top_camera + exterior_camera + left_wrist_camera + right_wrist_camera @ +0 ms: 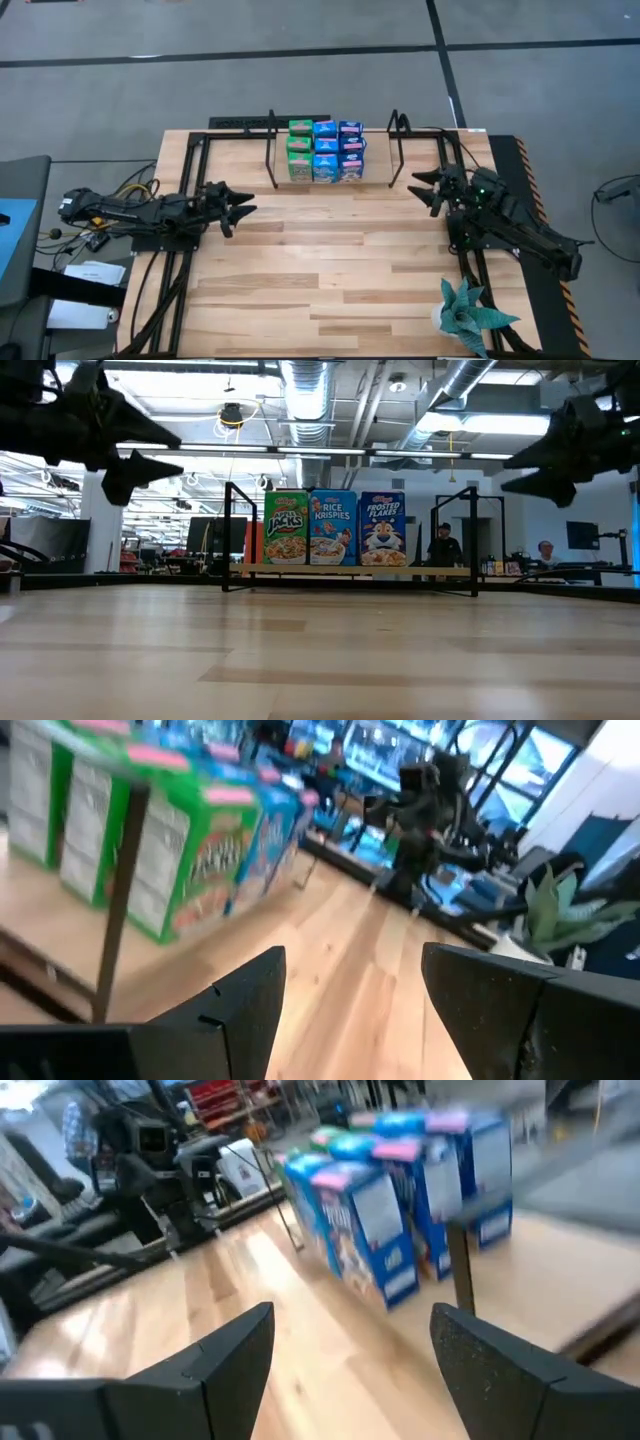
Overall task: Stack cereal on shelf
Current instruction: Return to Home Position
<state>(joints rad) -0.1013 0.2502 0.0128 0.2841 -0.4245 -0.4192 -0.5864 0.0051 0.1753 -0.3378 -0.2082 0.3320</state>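
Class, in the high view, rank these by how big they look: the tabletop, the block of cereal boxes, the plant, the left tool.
Largest: the tabletop.
Next: the block of cereal boxes and the plant look about alike, so they tie.
Smallest: the left tool.

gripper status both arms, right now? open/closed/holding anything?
Left gripper: open, empty, left of the shelf.
Right gripper: open, empty, right of the shelf.

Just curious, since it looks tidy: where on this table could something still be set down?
The wide tabletop between the left gripper and right gripper, in front of the shelf, is bare. Crowded: the cereal boxes on it, and the plant corner.
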